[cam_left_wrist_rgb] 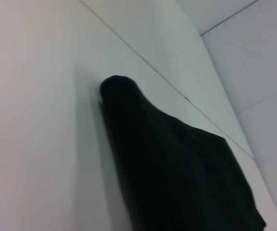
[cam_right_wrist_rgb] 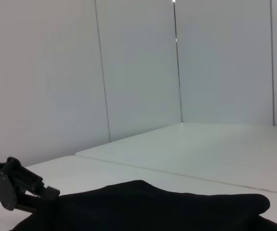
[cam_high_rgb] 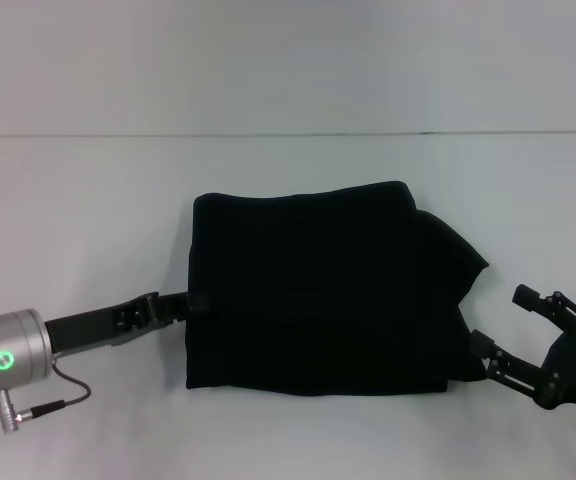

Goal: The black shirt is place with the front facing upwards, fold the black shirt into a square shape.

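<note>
Two arms flank the black shirt (cam_high_rgb: 318, 290), which lies folded into a rough rectangle in the middle of the white desk (cam_high_rgb: 288, 170), with no print or label showing on its upper face. Its far edge and left edge look fairly straight, while on the right side a loose flap of cloth bulges out past the main block, tapering to a blunt corner. The left gripper (cam_high_rgb: 196, 300) comes in low from the left, its black fingers touching the shirt's left edge about halfway along; whether they pinch the cloth or merely rest against it cannot be told, since the tips merge with the dark fabric. The right gripper (cam_high_rgb: 516, 330) sits at the shirt's near right corner with its fingers spread apart: one finger (cam_high_rgb: 493, 362) hovers above the edge of the cloth at that corner, the other (cam_high_rgb: 543, 300) stands clear of the shirt over bare desk. In the left wrist view the shirt (cam_left_wrist_rgb: 177, 168) shows as a dark mound rising off the desk (cam_left_wrist_rgb: 37, 144), its rounded folded corner nearest the top. In the right wrist view the shirt (cam_right_wrist_rgb: 157, 209) fills the lower edge as a low black ridge, and the left gripper (cam_right_wrist_rgb: 37, 195) appears on its far side, touching the cloth
</note>
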You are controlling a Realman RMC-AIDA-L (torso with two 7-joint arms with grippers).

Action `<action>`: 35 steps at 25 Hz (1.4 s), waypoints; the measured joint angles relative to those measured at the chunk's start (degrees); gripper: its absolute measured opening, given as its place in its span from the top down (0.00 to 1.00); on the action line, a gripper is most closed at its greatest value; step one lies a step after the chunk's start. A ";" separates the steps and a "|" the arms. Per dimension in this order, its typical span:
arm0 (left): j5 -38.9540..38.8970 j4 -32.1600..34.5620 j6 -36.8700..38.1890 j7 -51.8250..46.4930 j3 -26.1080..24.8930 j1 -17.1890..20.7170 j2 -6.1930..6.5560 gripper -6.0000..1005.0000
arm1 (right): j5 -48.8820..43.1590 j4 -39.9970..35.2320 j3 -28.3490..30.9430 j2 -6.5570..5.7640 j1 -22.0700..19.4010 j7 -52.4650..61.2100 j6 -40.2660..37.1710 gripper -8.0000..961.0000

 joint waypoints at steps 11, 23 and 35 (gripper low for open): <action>-0.21 8.16 9.18 25.73 -5.94 4.90 -0.48 0.48 | 0.05 0.73 1.14 0.09 1.35 -2.46 0.46 0.05; 0.32 6.72 22.56 64.27 -6.25 12.52 -4.31 0.08 | -0.45 5.29 -3.46 0.06 -0.69 -11.61 0.61 0.05; 0.42 5.43 21.51 62.94 -6.55 13.02 -4.16 0.06 | -0.27 5.81 -3.14 0.09 -1.00 -11.64 1.55 0.05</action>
